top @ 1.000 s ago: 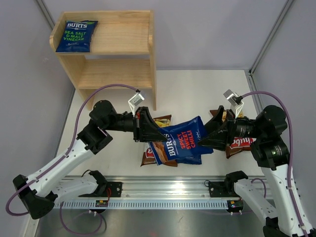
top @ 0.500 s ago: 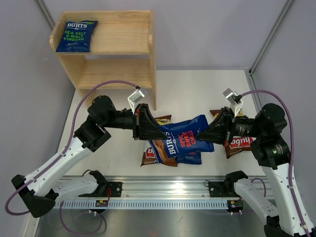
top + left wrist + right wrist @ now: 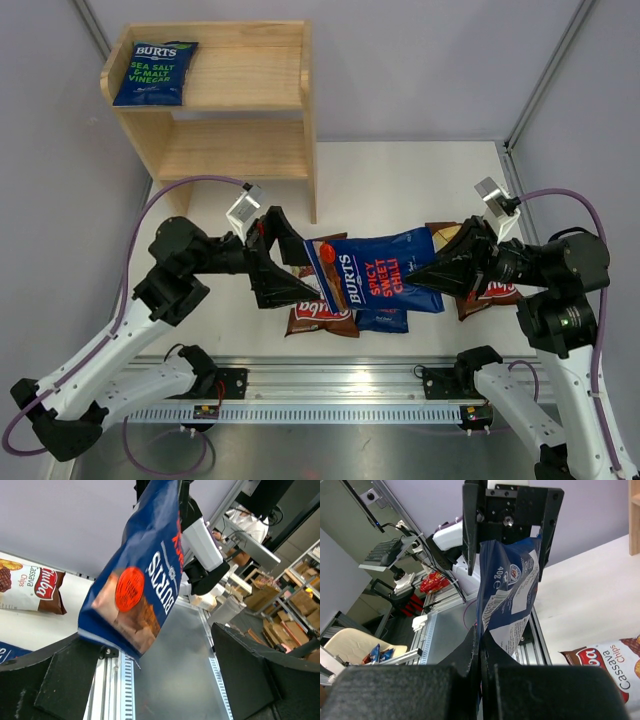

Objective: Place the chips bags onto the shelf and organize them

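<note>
We are holding the red-lettered Burts bag (image 3: 375,275) aloft over the table (image 3: 380,185), stretched lengthwise between our two arms. Our right gripper (image 3: 432,278) is pinching its right edge, the fingers (image 3: 460,660) pressing together on the foil. Our left gripper (image 3: 306,270) is standing with fingers spread wide on either side of the bag's left edge. We cannot quite tell from the wrist view whether the lower corner is touching a finger.

Beneath it, another blue Burts bag (image 3: 385,320) and a Chuba bag (image 3: 318,313) are lying on the table, and a second Chuba bag (image 3: 490,292) is partly under our right arm. The shelf (image 3: 250,150) is standing at the far left, well apart. The green-lettered Burts bag (image 3: 155,72) is lying at the left end of its top tier, leaving open wood to its right and on the lower tier.
</note>
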`<control>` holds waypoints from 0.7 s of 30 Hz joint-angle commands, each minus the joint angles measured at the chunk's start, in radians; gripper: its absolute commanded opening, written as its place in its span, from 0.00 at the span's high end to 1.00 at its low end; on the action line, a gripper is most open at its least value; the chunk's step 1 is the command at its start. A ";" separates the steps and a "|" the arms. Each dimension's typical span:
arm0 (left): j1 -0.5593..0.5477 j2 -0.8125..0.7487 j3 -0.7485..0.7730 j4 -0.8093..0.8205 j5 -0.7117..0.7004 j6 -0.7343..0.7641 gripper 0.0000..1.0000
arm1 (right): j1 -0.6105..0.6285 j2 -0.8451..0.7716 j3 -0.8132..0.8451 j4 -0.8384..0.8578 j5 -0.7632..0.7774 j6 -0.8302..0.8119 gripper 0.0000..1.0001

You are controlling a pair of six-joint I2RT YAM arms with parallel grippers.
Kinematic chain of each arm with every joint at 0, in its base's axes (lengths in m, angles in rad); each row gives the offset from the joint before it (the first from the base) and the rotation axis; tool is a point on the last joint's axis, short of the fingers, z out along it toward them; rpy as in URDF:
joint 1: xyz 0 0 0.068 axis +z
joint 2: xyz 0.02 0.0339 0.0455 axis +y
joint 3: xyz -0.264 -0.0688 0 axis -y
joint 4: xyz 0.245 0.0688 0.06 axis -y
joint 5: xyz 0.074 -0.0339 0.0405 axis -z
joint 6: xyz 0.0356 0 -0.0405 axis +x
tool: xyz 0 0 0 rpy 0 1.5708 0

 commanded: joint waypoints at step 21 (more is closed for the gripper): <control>-0.192 0.046 -0.175 0.621 -0.254 -0.178 0.38 | 0.005 0.057 -0.079 0.610 0.003 0.382 1.00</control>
